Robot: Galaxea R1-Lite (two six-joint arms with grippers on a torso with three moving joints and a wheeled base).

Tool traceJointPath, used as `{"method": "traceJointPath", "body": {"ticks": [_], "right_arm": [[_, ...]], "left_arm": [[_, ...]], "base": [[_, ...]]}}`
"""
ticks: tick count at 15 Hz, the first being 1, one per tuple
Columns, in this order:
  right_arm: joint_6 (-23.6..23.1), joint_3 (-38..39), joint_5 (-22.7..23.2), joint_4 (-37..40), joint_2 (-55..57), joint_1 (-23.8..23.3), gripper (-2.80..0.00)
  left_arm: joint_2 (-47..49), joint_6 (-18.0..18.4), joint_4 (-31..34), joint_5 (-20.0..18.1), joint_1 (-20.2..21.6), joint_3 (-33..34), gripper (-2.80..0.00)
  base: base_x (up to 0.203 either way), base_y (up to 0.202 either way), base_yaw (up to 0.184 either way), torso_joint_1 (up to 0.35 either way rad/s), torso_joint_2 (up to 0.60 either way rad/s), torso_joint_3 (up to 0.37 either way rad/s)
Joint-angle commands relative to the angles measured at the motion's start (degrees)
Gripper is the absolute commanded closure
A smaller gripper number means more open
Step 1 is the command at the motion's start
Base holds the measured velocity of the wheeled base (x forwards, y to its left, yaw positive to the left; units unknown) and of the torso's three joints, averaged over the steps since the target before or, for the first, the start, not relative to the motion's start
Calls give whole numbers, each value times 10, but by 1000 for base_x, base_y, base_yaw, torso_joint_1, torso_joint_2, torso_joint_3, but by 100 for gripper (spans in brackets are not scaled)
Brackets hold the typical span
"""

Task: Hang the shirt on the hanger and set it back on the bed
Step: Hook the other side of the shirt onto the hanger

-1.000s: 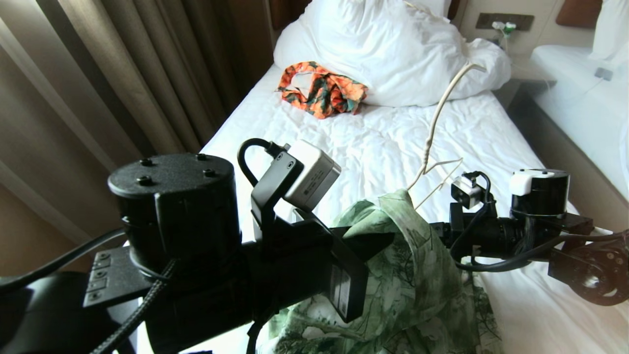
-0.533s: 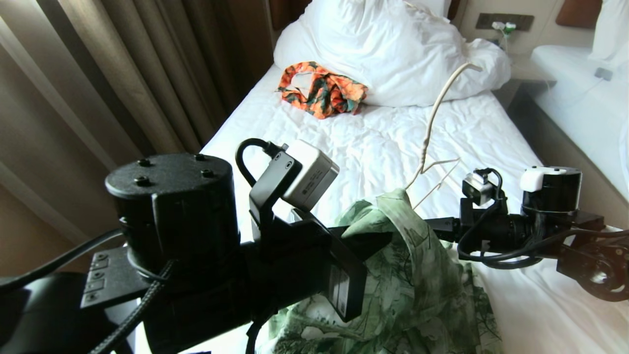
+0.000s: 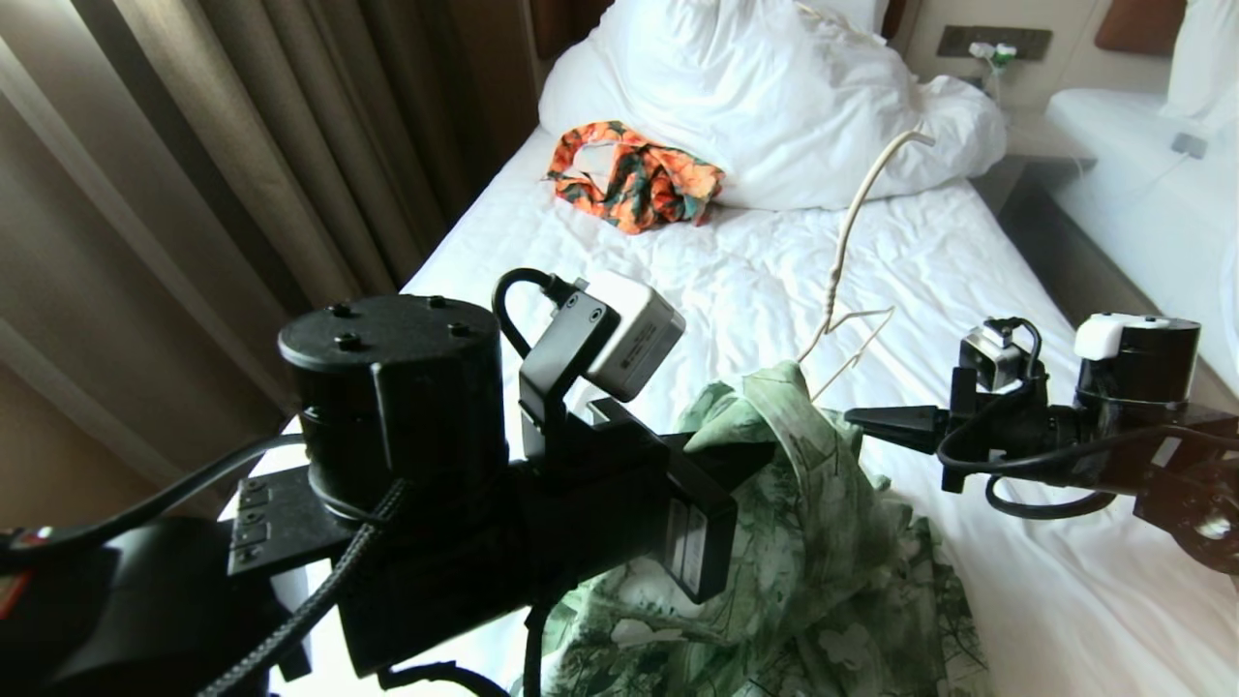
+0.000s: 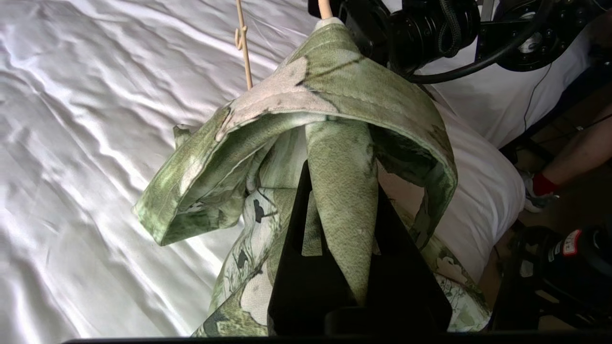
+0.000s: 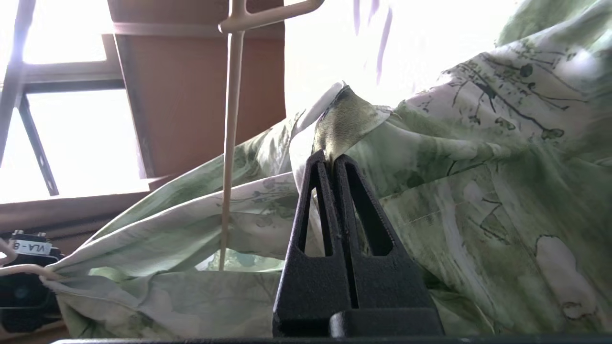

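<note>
Bed (image 3: 736, 290): both hands pinching shirt (image 3: 823, 542).

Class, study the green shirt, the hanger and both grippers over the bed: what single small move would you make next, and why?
Probably draw the right gripper a little further outward to spread the shirt along the hanger. The left gripper is shut on a fold and the right one on the fabric's edge, yet the cloth hangs bunched around the hanger's neck above the bed.
</note>
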Motion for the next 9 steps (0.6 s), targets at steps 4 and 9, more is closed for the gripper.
{"method": "traceJointPath", "body": {"ticks": [4, 9], "right_arm": [[4, -4, 3, -1, -2, -35, 0], [7, -32, 1, 16, -1, -58, 0]], "left_arm": [[8, -21, -2, 33, 8, -3, 0], [-16, -53, 38, 75, -20, -4, 0]], "base": [[0, 0, 0, 0, 0, 0], [0, 0, 0, 0, 0, 0]]}}
